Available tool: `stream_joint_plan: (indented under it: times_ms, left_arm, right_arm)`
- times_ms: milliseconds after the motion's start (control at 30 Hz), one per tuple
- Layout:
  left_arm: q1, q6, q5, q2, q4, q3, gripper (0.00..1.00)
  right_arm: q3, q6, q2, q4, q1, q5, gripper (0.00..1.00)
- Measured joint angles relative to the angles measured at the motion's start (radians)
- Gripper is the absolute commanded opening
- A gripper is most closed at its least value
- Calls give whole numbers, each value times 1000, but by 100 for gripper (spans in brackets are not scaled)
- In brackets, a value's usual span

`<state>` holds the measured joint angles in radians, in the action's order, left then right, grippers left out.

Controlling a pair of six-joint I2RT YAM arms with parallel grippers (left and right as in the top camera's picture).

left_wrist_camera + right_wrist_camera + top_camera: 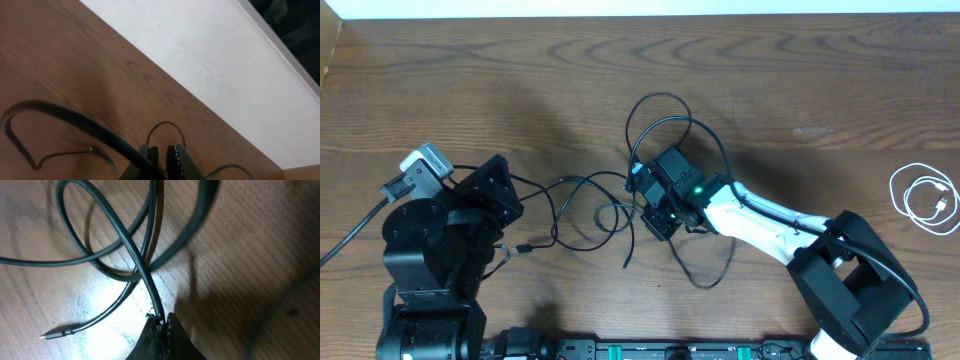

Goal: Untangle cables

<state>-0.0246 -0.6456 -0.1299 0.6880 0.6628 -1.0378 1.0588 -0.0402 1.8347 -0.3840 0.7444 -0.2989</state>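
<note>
Right fingers clamp black cable; its length runs sideways from them toward left fingers, nearly closed, hold unclear.

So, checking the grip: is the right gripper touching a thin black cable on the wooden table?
Touching: the right wrist view shows the right gripper shut on the thin black cable.
</note>
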Motion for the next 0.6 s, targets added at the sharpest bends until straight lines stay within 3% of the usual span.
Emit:
stream_joint_plan:
  times_ms: [133,200,367,500,600]
  left_arm:
    - [0,0,-1,3,13,0,13]
    - [0,-2,-3,10,13,0,8]
    - [0,-78,2,45,13,0,8]
    - [0,-283,24,93,12,0,8]
    - [0,-507,23,143,12,0,9]
  right_arm:
    - [2,4,-61,-8,-10,-33,1]
    - [3,5,-136,-13,-19,-33,1]
    - [23,7,-351,-76,-41,54,1]
    - [27,8,-477,-139,-65,143,1]
    - [27,11,-531,-169,-75,149,1]
